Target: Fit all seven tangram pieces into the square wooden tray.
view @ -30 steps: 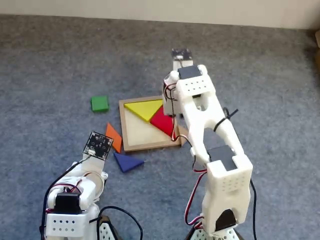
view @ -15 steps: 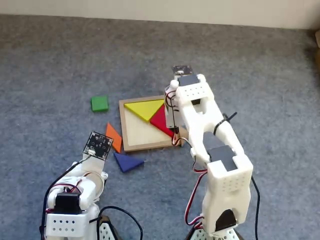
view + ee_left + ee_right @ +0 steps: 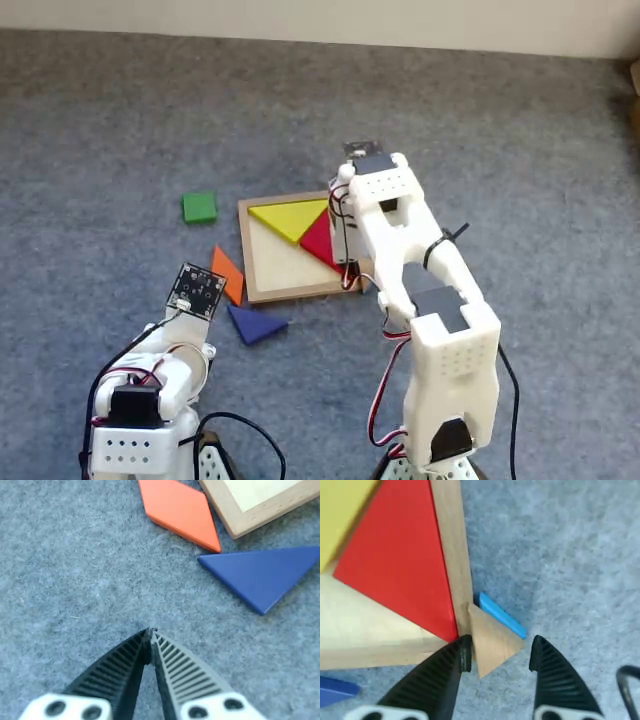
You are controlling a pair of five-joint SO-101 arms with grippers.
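The square wooden tray (image 3: 262, 292) holds a yellow triangle (image 3: 289, 218) and a red triangle (image 3: 321, 243). My right gripper (image 3: 501, 647) is open, low over the tray's near right corner (image 3: 454, 575). Between its fingers lies a small wood-coloured triangle (image 3: 492, 642), touching that corner, with a light blue piece (image 3: 501, 615) partly under it. My left gripper (image 3: 150, 632) is shut on nothing and hangs over bare carpet. Beyond it lie the orange parallelogram (image 3: 180, 512) and the dark blue triangle (image 3: 265, 575). The green square (image 3: 199, 207) sits left of the tray.
Grey carpet (image 3: 120, 120) covers the whole surface, with open room behind and to the right of the tray. The right arm's body (image 3: 400, 230) hides the tray's right edge in the high view.
The right arm has drawn back from behind the tray toward its near right corner. The left arm and the loose pieces have not moved.
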